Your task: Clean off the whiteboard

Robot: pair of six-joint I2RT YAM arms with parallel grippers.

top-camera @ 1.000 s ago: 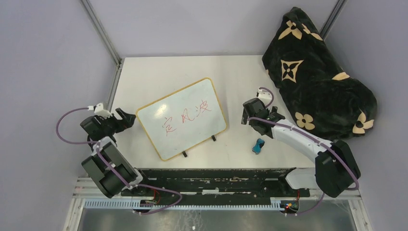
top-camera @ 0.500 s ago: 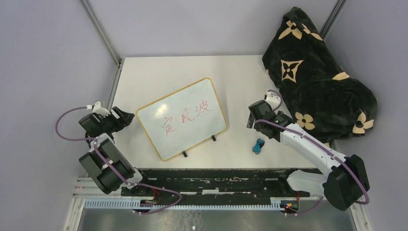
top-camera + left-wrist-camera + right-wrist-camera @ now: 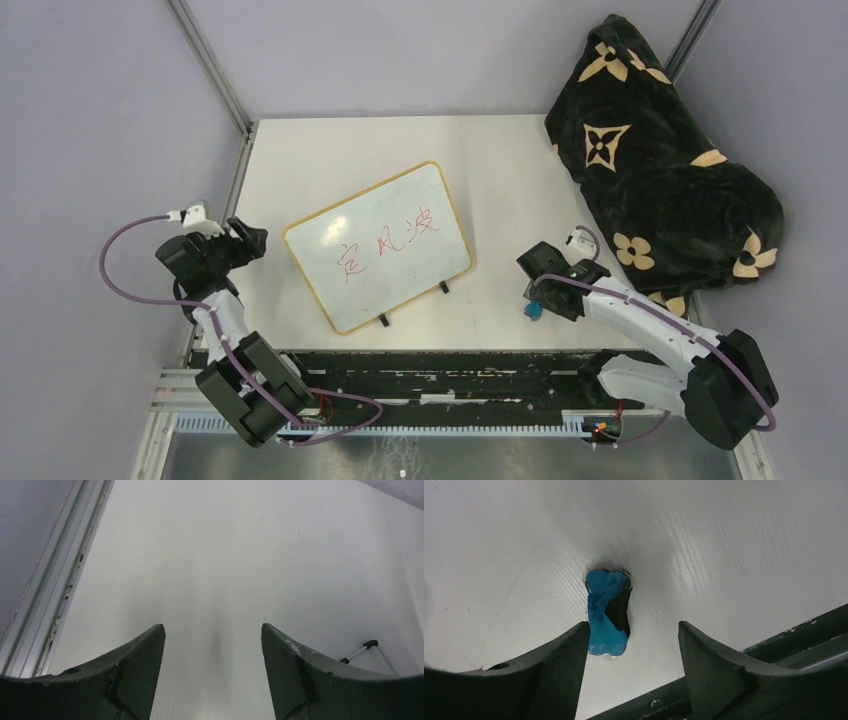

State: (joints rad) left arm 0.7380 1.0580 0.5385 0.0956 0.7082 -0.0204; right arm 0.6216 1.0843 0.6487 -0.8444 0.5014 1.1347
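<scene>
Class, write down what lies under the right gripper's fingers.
A small blue-and-black block, probably the eraser, lies on the white table beneath the open right gripper. Its underside is hidden; overhead, the gripper covers much of it.

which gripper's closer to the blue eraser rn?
Right. The right gripper is directly over the blue eraser, with its open jaws on either side of the eraser's near end. The left gripper is open on the other side of the whiteboard.

1 whiteboard (image 3: 378,246), 1 blue eraser (image 3: 605,611) near right, 1 black flowered blanket (image 3: 660,170) far right, 1 table (image 3: 330,150), 2 robot arms: left arm (image 3: 225,320), right arm (image 3: 640,315).
</scene>
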